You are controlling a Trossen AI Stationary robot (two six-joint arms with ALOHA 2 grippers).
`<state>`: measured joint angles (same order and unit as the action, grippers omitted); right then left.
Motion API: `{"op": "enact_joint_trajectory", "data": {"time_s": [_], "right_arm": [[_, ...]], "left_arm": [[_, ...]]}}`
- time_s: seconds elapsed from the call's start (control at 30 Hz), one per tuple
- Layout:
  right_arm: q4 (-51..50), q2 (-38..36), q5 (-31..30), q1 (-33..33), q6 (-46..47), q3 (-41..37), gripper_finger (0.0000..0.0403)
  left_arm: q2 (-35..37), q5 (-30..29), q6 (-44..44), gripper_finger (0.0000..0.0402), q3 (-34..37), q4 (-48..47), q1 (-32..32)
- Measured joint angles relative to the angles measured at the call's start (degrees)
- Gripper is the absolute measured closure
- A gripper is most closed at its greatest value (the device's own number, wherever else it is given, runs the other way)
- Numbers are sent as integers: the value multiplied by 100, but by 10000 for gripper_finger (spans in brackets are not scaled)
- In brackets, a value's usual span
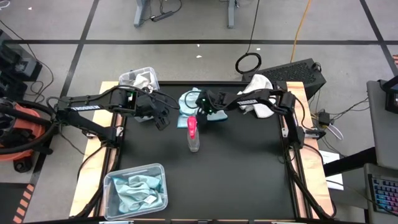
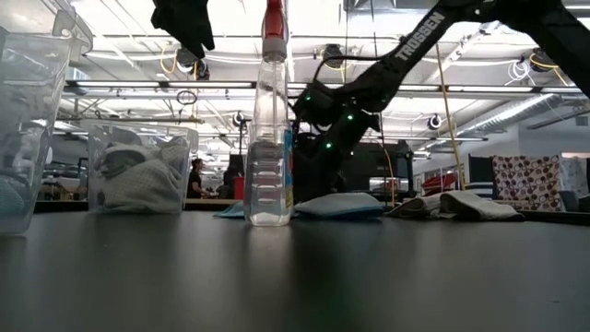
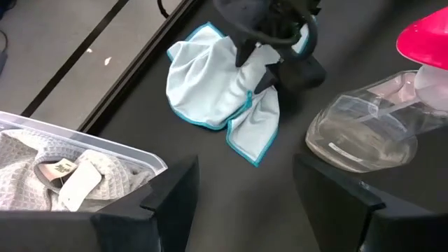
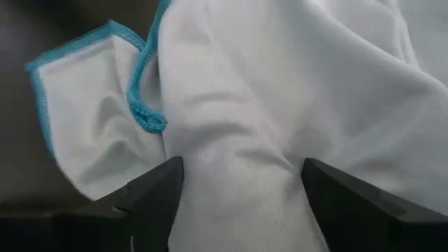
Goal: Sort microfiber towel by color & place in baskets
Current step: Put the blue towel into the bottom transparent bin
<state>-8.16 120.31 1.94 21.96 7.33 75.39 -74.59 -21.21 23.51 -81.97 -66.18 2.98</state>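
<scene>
A light blue towel (image 3: pixel 206 91) with teal edging lies crumpled on the black table near its far edge (image 1: pixel 186 99). My right gripper (image 4: pixel 238 183) is open and down on it (image 1: pixel 200 108), reaching in from the right. My left gripper (image 3: pixel 245 185) hangs open and holding nothing above the table (image 1: pixel 160 118), left of the towel. The far-left basket (image 1: pixel 140 77) holds white-grey towels (image 3: pixel 63 171). The near-left basket (image 1: pixel 136 190) holds light blue ones. More white towels (image 1: pixel 258 94) lie heaped at the far right. My right gripper stands with its open fingers (image 4: pixel 150 189) on either side of a raised fold (image 4: pixel 238 147) in the middle of the light blue towel. The fingers slant down from the table's right side. The towel lies on the table, slack.
A clear spray bottle with a pink top (image 1: pixel 193 133) (image 2: pixel 269 138) stands upright just near of the towel, between the two grippers. The near right half of the table (image 1: pixel 236 174) is bare black surface.
</scene>
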Motion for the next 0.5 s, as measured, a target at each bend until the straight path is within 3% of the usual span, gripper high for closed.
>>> {"op": "enact_joint_trajectory", "data": {"time_s": [0.2,0.5], "right_arm": [[-694,325,-85,-42,-96,444,153],[-809,341,8,-103,37,435,291]], "left_arm": [[0,6,7,164,0,-19,0],[0,5,-27,164,0,-24,0]]}}
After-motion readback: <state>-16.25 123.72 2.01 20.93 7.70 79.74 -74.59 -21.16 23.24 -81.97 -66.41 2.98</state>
